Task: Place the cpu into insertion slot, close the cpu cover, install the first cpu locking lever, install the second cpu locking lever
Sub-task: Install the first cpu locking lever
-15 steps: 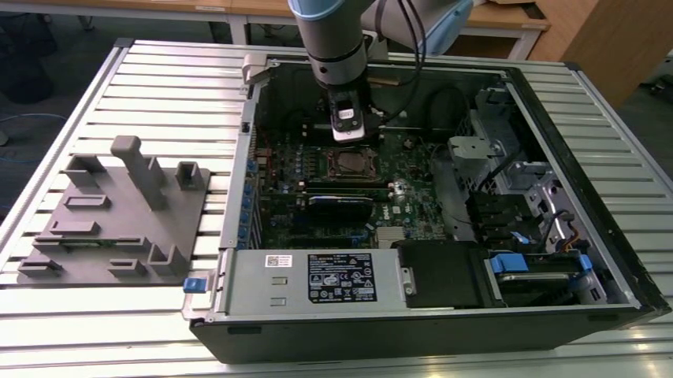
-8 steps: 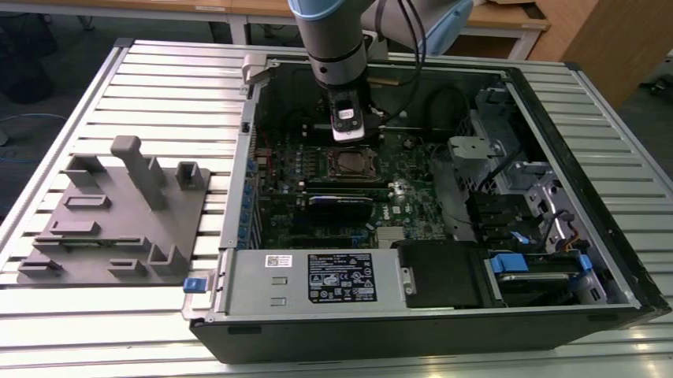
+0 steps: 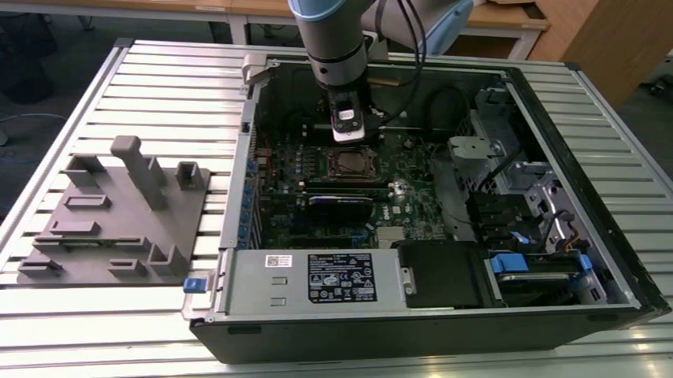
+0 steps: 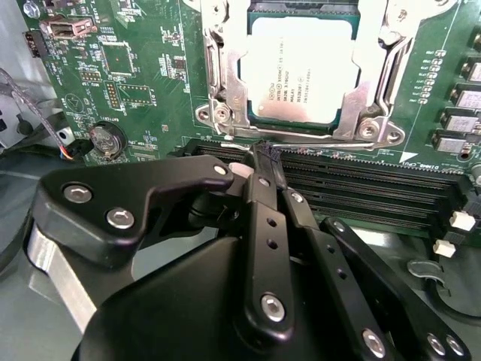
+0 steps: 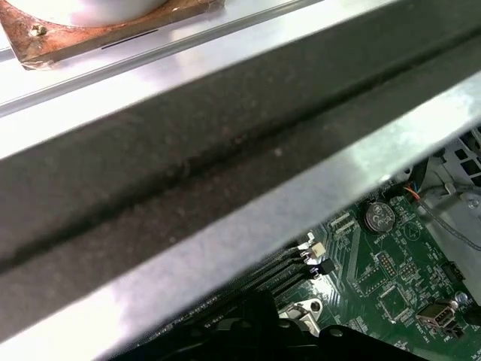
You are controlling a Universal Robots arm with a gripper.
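Note:
The cpu (image 4: 301,68) lies flat in the insertion slot (image 3: 352,164) on the green motherboard, its silver-grey top showing. The cpu cover (image 4: 224,83), a silver frame, lies down over the chip's edges. A thin wire locking lever (image 4: 331,144) runs along the socket's edge beside the memory slots. My gripper (image 4: 264,156) is shut, its black fingertips together and touching that lever wire; I cannot tell if it is pinched between them. In the exterior view the gripper (image 3: 348,135) hangs inside the case just beyond the socket.
Long black memory slots (image 4: 361,184) lie beside the socket under the fingers. A coin battery (image 4: 105,140) sits nearby. The case rim (image 5: 188,150) crosses the first wrist view. A white-labelled power supply (image 3: 315,277) and a grey fixture tray (image 3: 116,220) are nearer the front.

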